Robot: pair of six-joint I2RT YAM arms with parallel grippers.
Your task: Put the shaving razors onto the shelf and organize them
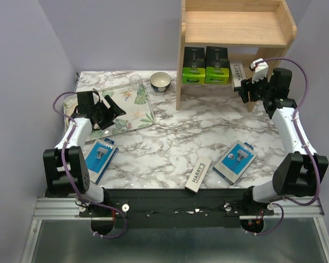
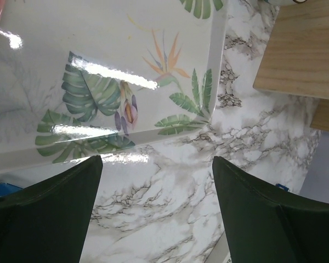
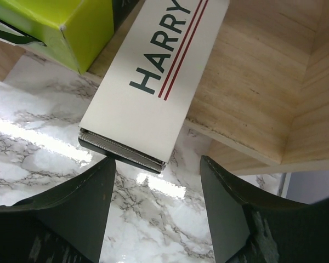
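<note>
The light-wood shelf (image 1: 236,27) stands at the far right. Two black boxes with lime-green ends (image 1: 194,66) (image 1: 216,66) sit side by side on its lower tier. A white HARRY'S box (image 1: 237,73) lies beside them, its near end overhanging the board's edge (image 3: 148,93). My right gripper (image 1: 245,92) is open and empty just in front of that end (image 3: 158,183), not touching it. A second HARRY'S box (image 1: 198,175) and two blue-and-white packs (image 1: 101,156) (image 1: 236,160) lie on the marble table. My left gripper (image 1: 116,109) is open and empty over the floral tray's corner (image 2: 156,170).
The floral tray (image 1: 129,107) lies at the far left with a clear glass (image 1: 135,82) on it. A small bowl (image 1: 160,81) stands by the shelf's left leg. The shelf's side panel (image 2: 301,49) shows in the left wrist view. Purple walls close in both sides.
</note>
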